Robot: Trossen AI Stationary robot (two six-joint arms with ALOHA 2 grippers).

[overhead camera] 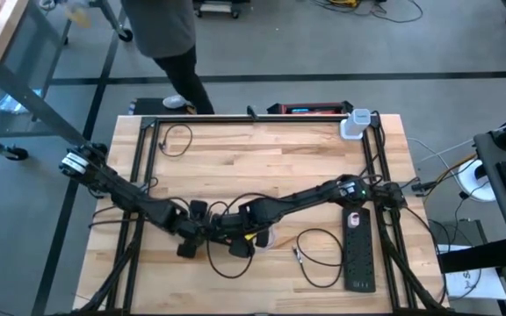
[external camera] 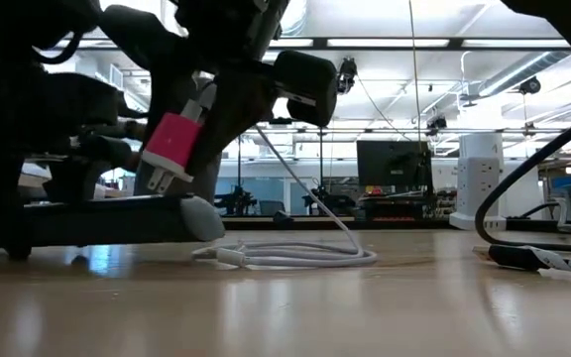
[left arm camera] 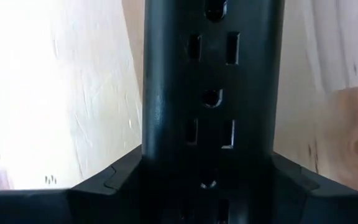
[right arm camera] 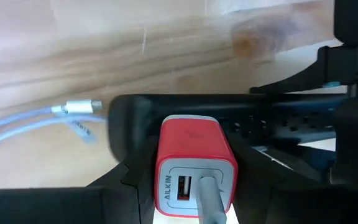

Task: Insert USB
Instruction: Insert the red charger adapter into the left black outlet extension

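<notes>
Right wrist view, nearest first: the right gripper (right arm camera: 194, 202) is clamped on a red charger (right arm camera: 194, 146), fingers snug on both flanks. A grey plug (right arm camera: 209, 193) already sits in one of the charger's two USB ports, so the cable-to-charger step looks done. Just beyond the charger lies the black power strip (right arm camera: 135, 118), which the left gripper (left arm camera: 207, 186) grips from either side, pinning it to the table (overhead camera: 262, 158). In the low view the charger hangs tilted over the strip, with its prongs (external camera: 152, 183) aimed down at the strip but not yet seated. By my reckoning, what remains is to level the charger, find a free outlet and press it home. Room is tight there, with both wrists crowding the strip and little slack for a sideways correction. Beyond the strip a loose white cable (external camera: 295, 256) lies coiled on the wood, close enough to snag. Well right of the strip a second power strip (overhead camera: 358, 250) lies near the table's edge, clear of the work. Farthest off, a person (overhead camera: 169, 44) stands behind the table.
</notes>
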